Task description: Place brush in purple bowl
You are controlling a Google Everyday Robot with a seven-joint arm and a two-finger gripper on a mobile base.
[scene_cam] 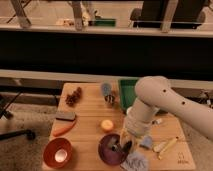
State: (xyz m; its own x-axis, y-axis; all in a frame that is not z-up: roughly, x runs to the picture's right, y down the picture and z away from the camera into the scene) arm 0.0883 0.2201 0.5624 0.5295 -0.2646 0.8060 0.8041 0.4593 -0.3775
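The purple bowl sits on the wooden table near the front edge, in the middle. My gripper reaches down from the big white arm and sits high over the bowl's right half. A small pale grey thing shows at the gripper's tip over the bowl. I cannot tell whether it is the brush, or whether the gripper holds it.
An orange bowl stands front left, and an orange fruit just behind the purple bowl. A grey cloth, a blue piece and a yellow-handled tool lie to the right. A green tray is behind.
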